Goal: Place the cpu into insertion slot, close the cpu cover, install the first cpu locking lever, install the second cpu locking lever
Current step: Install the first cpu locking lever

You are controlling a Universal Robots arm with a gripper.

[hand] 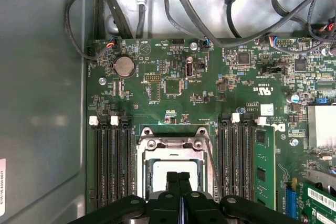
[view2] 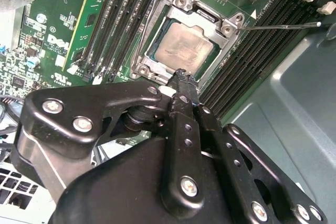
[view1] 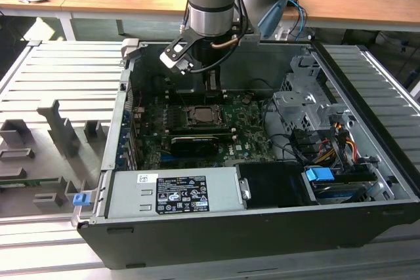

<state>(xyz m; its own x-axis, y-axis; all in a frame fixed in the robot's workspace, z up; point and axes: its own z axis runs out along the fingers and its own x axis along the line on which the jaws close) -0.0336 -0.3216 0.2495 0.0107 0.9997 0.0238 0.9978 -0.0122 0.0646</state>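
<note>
The cpu (view2: 186,51) lies flat in the insertion slot (view1: 203,115), its pale metal face showing through the window of the cpu cover (view2: 181,1). The cover is down over the socket in both wrist views. A thin metal locking lever (view2: 283,25) sticks out sideways from the socket corner, away from the frame. My gripper (view2: 182,77) is shut with nothing between its fingers, and its tip hovers at the socket's edge. In the first wrist view the gripper (hand: 178,178) stands over the cover (hand: 173,142). From outside, the gripper (view1: 211,82) hangs just behind the socket.
Black memory slots (hand: 113,161) flank the socket on both sides. A long black card (view1: 195,142) lies in front of the socket. The power supply (view1: 174,191), drive cage (view1: 308,109) and cables (hand: 199,3) ring the board. The grey case wall (view2: 294,93) stands close by.
</note>
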